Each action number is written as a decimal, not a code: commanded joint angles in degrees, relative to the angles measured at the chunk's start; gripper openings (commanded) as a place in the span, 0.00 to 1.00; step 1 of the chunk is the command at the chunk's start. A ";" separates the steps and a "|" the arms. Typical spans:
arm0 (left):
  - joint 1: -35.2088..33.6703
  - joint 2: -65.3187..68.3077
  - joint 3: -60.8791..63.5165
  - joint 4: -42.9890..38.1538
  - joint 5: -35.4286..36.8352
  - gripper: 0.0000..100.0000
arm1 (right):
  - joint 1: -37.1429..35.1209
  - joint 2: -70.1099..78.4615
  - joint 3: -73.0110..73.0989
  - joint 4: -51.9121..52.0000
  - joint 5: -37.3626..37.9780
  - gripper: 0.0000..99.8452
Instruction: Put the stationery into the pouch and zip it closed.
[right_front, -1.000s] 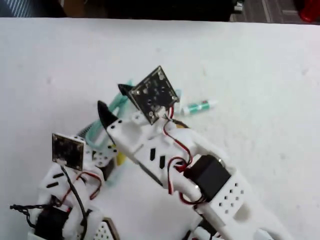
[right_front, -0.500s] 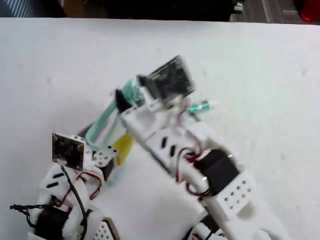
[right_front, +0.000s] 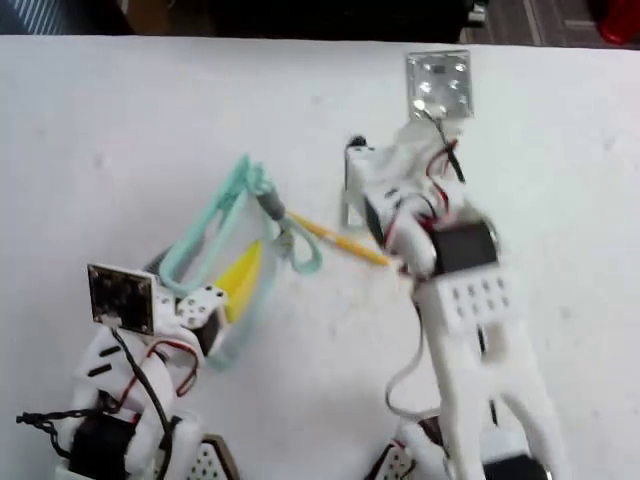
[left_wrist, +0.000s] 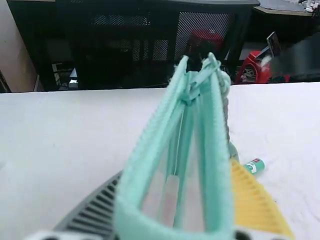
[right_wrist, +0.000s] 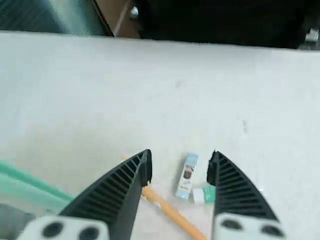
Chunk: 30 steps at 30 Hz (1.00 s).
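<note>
The teal pouch (right_front: 215, 235) lies left of centre with its zip open. My left gripper (right_front: 222, 300) is shut on its near end, and the pouch's mouth (left_wrist: 197, 145) stands up between the grey finger and the yellow finger (left_wrist: 255, 205). An orange pencil (right_front: 340, 243) lies on the table from the pouch's zip tab toward the right arm. My right gripper (right_wrist: 181, 155) hangs open over the table, right of the pouch (right_wrist: 20, 192). Below its jaws lie the pencil (right_wrist: 172, 214), a small blue-and-white stick (right_wrist: 187, 180) and a green-and-white glue stick (right_wrist: 201, 194). The glue stick (left_wrist: 252, 166) also lies to the right of the pouch.
The white table (right_front: 120, 120) runs far to the left, the back and the right. Its far edge meets a dark area with chairs (left_wrist: 150, 45). The right arm's body (right_front: 470, 330) stretches from the front edge to mid-table.
The right arm has swung away from above the pouch, to the right and farther back, uncovering the pouch and the pencil. The left arm has held its grip with little movement.
</note>
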 joint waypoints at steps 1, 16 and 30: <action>-1.80 0.40 -0.35 -0.44 1.14 0.26 | -1.54 9.01 -2.90 0.13 9.05 0.18; -6.81 0.40 -0.35 -1.32 4.75 0.23 | -7.34 39.52 -13.89 -3.56 17.14 0.18; -6.55 0.40 -0.35 -1.32 4.75 0.23 | -7.16 50.51 -17.23 -4.00 25.58 0.18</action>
